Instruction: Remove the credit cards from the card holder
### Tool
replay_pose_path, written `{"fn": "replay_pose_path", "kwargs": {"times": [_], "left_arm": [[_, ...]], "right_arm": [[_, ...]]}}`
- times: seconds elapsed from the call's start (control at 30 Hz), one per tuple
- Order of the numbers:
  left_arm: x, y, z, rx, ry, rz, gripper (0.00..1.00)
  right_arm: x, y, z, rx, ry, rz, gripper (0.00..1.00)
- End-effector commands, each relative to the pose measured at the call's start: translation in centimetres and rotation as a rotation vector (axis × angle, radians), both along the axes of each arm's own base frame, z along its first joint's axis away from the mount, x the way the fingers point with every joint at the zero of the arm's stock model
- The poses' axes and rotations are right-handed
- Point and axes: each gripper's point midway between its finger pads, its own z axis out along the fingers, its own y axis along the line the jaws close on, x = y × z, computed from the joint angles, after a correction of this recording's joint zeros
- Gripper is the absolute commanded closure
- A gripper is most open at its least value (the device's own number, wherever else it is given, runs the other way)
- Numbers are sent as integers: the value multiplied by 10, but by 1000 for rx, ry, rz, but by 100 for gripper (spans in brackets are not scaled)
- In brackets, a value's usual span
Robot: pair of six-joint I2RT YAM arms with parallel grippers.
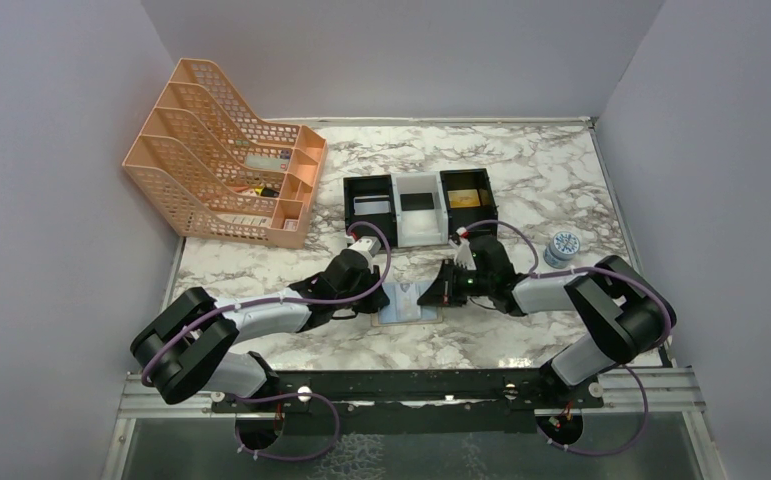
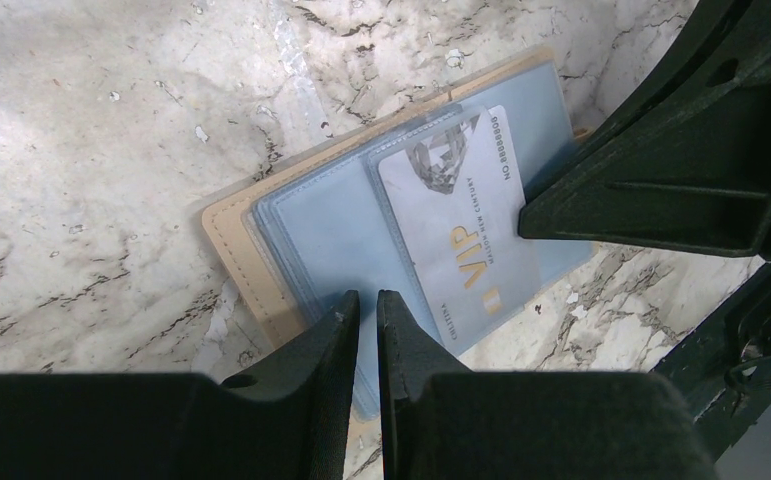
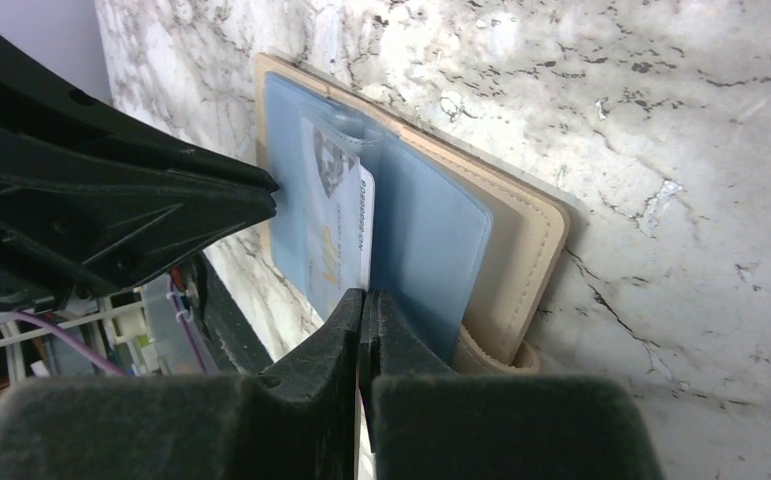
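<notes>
Both sets of jaws press nearly together onto the open card holder (image 2: 361, 240), tan-edged with glossy grey-blue sleeves, on the marbled surface (image 2: 91, 150).

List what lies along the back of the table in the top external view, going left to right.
Peach file organizer → black tray holding a silver card → white tray → black tray holding a gold card → small round tin, set a little nearer than the trays.
</notes>
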Motion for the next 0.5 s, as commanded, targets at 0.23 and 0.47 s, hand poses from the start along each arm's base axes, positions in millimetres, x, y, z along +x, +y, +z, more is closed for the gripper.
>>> {"fn": "replay_pose_path", "kwargs": {"times": [0.23,0.47], "left_arm": [[-8,19,-17,100,31,11,83],[-8,18,-17,97,30,7,82]], "right_arm": [[0,-12,8,56,13,14,99],[-1,-16,1,-1,-1,49,99]]}}
